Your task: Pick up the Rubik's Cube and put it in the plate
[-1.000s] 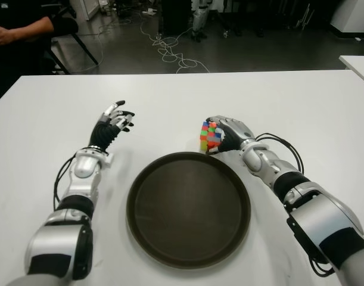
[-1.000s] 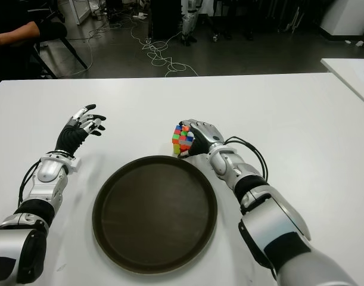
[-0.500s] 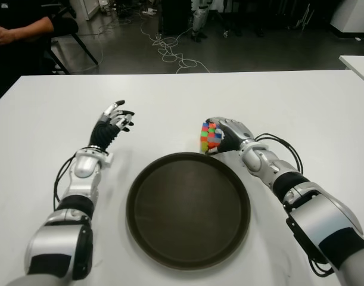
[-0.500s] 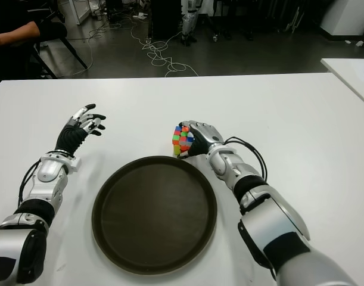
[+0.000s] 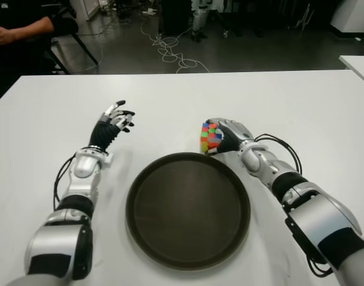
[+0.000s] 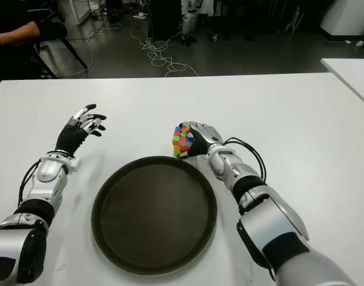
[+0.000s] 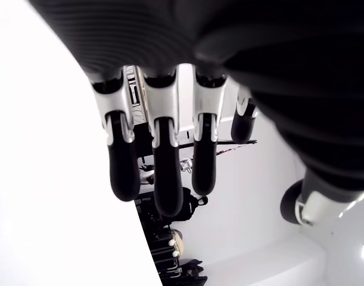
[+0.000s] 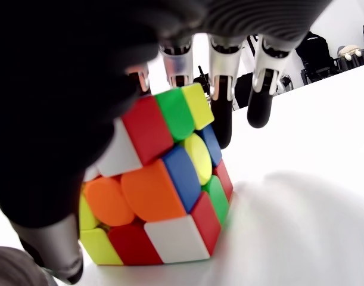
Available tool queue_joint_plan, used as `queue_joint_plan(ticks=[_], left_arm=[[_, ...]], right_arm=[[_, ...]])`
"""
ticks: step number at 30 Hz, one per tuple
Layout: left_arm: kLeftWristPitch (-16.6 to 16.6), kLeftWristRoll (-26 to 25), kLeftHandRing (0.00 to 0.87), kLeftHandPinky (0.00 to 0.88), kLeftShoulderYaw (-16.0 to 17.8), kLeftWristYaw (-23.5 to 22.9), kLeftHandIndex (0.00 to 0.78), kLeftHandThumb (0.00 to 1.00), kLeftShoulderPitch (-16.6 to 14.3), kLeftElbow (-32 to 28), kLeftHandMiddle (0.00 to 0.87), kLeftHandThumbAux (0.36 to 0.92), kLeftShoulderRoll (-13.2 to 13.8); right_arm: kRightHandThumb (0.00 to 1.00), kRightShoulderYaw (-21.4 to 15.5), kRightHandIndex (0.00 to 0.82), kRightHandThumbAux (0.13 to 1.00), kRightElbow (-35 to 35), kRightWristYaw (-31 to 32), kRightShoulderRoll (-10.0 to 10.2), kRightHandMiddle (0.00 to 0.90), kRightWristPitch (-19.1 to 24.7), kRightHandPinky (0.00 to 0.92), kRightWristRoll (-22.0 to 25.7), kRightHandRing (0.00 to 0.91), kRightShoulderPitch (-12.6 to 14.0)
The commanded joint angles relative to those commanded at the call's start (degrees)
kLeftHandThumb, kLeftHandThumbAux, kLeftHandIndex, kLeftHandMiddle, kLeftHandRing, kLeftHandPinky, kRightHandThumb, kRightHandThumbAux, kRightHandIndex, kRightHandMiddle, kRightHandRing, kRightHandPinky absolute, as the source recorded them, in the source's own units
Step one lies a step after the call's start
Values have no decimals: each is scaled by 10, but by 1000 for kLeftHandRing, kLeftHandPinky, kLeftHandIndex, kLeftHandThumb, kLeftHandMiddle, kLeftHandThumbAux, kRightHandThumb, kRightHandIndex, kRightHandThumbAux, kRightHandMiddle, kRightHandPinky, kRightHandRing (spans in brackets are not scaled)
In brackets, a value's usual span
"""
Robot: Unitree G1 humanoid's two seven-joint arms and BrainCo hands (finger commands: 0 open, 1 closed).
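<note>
The Rubik's Cube point(image 5: 209, 137) stands a little tilted on the white table point(image 5: 170, 101), just past the far right rim of the dark round plate point(image 5: 137, 185). My right hand point(image 5: 228, 132) is wrapped around it. In the right wrist view the fingers point(image 8: 220, 89) curl over the far side of the cube point(image 8: 164, 196) and the thumb point(image 8: 53, 253) presses its near side. The plate holds nothing. My left hand point(image 5: 113, 121) shows to the left of the plate with its fingers point(image 7: 161, 173) spread, holding nothing.
A person's arm point(image 5: 18, 27) shows at a chair beyond the table's far left corner. Cables point(image 5: 170, 50) lie on the dark floor behind the table. A second white table point(image 5: 357, 62) shows at the far right.
</note>
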Motion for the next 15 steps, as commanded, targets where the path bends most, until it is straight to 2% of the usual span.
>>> queue_joint_plan(ticks=[11,15], left_arm=[[-6,2,413,433,-2,2,127,79,2,-1,335,518,1],[-6,2,415,437,-2,3,126,76,2,-2,331,522,0]], right_arm=[[0,-7,189,717,0,-1,2,210,-1,198,6,212,2],[0,-10,188,718,1,-4,2,218,-2,226,6,230,4]])
